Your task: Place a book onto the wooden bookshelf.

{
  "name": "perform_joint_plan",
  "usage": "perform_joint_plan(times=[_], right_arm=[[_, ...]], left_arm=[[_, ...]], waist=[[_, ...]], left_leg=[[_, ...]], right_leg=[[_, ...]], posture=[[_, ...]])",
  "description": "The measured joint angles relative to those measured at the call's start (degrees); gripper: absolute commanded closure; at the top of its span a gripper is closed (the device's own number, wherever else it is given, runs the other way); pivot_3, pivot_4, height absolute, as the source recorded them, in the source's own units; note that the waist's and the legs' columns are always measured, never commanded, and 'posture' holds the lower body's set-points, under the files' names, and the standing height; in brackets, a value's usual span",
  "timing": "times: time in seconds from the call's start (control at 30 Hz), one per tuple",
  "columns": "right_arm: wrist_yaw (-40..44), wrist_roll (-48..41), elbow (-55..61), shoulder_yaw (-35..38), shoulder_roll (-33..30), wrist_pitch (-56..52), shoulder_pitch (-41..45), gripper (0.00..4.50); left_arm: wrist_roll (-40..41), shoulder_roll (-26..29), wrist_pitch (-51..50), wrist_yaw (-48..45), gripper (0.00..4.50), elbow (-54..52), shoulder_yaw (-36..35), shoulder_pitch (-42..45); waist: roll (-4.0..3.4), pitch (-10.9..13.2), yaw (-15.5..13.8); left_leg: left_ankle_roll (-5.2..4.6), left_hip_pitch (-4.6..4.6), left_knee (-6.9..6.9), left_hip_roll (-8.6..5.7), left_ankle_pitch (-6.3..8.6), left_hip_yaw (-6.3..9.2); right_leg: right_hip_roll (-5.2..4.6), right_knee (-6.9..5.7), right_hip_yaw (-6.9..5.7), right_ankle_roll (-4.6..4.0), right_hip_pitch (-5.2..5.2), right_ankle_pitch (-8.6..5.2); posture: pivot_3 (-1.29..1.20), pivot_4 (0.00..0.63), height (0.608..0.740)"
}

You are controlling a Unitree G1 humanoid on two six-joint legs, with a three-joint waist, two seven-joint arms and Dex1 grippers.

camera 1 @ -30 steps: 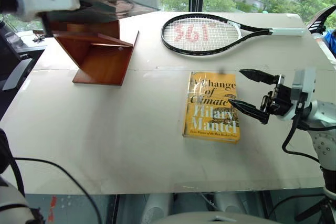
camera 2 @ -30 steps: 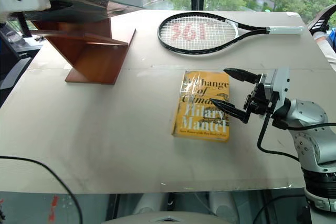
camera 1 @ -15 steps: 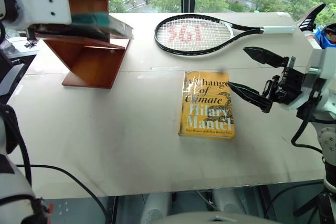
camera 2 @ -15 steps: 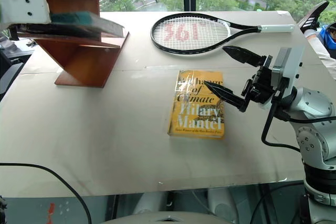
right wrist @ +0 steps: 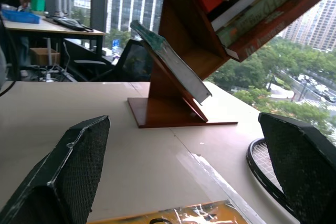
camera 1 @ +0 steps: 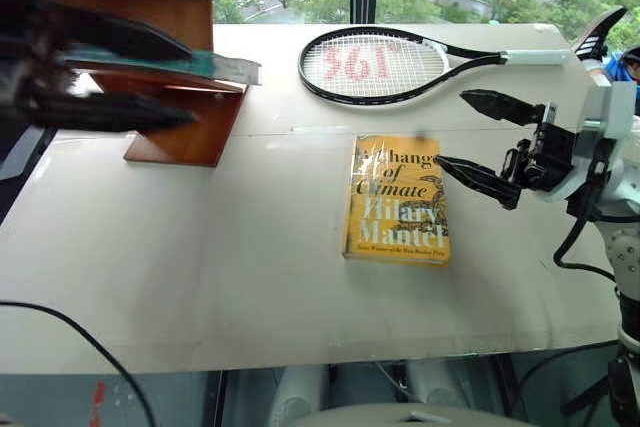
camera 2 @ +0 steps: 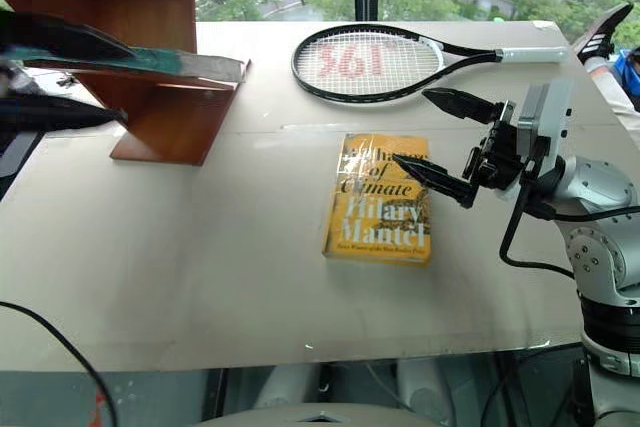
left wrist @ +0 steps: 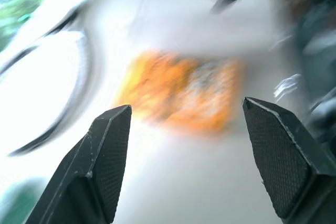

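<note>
We are judging placement nearly done: the book [camera 2: 190, 63] is lying on the wooden bookshelf [camera 2: 165, 117] at upper left, the left hand [camera 1: 120, 72] standing apart around it, the right hand [camera 2: 445, 137] spread empty.

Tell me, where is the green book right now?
The book lies on the wooden bookshelf at the table's far left, left of the tennis racket.

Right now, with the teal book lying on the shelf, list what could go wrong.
1. The thin teal-green plastic-wrapped book overhangs the slanted ledge of the reddish-brown wooden bookshelf; it might slide off.
2. The open left hand sits close beside it; pulling away could snag the book.
</note>
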State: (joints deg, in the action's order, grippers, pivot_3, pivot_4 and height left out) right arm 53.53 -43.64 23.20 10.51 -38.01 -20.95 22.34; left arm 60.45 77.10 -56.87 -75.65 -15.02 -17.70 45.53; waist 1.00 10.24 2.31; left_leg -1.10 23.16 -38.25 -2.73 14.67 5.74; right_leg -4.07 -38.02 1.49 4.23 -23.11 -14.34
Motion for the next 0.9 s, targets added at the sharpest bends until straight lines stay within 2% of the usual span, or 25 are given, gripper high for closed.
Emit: perform_joint_plan(times=[0.07, 0.1, 0.17, 0.23, 0.27, 0.33, 0.53, 0.73, 0.9], right_arm=[[0.1, 0.0, -0.3, 0.2, -0.4, -0.1, -0.1, 0.00], [0.1, 0.0, -0.2, 0.4, -0.7, -0.1, -0.3, 0.00], [0.0, -0.1, -0.1, 1.7, -1.3, -0.2, -2.4, 0.00], [-0.3, -0.1, 0.5, 2.0, -1.9, -0.5, -5.1, 0.00], [-0.3, -0.1, 0.6, 2.0, -1.9, -0.6, -5.6, 0.00], [-0.7, -0.3, 1.1, 2.8, -2.2, -1.2, -7.6, 0.00], [0.0, 0.9, 2.2, 6.3, -4.8, -1.1, -16.4, 0.00], [4.5, 6.0, -4.0, 13.1, -7.3, 2.7, -29.9, 0.00], [7.8, 9.4, -8.3, 16.7, -7.9, 5.8, -36.6, 0.00]], left_arm=[[5.8, -7.6, -3.3, 10.8, 1.05, -6.8, -2.8, -5.9], [7.3, -10.1, -4.0, 14.7, 1.05, -8.7, -3.0, -7.9], [9.4, -19.0, -3.6, 26.0, 1.05, -14.7, -3.2, -14.1], [7.8, -28.2, -1.2, 34.8, 1.05, -18.5, -1.0, -20.3], [7.2, -29.6, -0.6, 36.1, 1.05, -18.8, -0.3, -21.3], [0.9, -33.3, 3.2, 40.1, 1.05, -20.1, 3.4, -26.1], [-12.4, -36.2, 13.3, 39.3, 1.05, -20.0, 8.2, -39.4], [-18.5, -33.2, 19.9, 32.5, 1.05, -15.0, 5.0, -49.2], [-21.0, -31.1, 23.3, 27.8, 1.05, -13.5, 2.8, -54.7]], waist=[[-0.05, 0.0, -0.1], [-0.03, 0.0, -0.1], [0.01, 0.0, -0.3], [0.06, -0.1, -0.3], [0.08, -0.1, -0.4], [0.11, -0.1, -0.4], [0.08, -0.1, -1.5], [0.07, -0.1, -2.5], [0.03, -0.1, -2.4]], left_leg=[[0.00, -0.68, 0.20, 0.05, 0.01, -0.03], [0.00, -0.68, 0.20, 0.06, 0.00, -0.03], [0.01, -0.64, 0.09, 0.03, 0.00, -0.08], [0.03, -0.60, 0.04, -0.02, 0.00, -0.20], [0.04, -0.58, 0.05, -0.04, -0.01, -0.23], [0.10, -0.51, 0.07, -0.05, -0.03, -0.28], [0.03, -0.60, 0.25, -0.01, 0.00, -0.47], [-0.02, -0.65, 0.27, -0.01, 0.03, -0.57], [-0.04, -0.74, 0.39, 0.04, 0.05, -0.69]], right_leg=[[0.04, 0.04, 0.05, -0.03, 0.57, -0.01], [0.05, 0.06, 0.08, -0.04, 0.57, 0.01], [0.01, 0.06, 0.17, -0.04, 0.56, 0.03], [-0.04, 0.08, 0.32, -0.04, 0.49, 0.04], [-0.06, 0.10, 0.35, -0.03, 0.46, 0.04], [-0.05, 0.11, 0.42, -0.04, 0.36, 0.05], [-0.03, 0.18, 0.56, -0.05, 0.33, 0.04], [-0.05, 0.23, 0.60, -0.06, 0.38, 0.03], [-0.06, 0.27, 0.69, -0.06, 0.38, 0.03]], posture=[[0.00, 0.150, 0.740], [0.00, 0.150, 0.740], [0.00, 0.150, 0.740], [0.00, 0.150, 0.740], [0.00, 0.150, 0.740], [0.00, 0.150, 0.740], [0.00, 0.150, 0.740], [0.00, 0.150, 0.740], [0.00, 0.150, 0.740]])
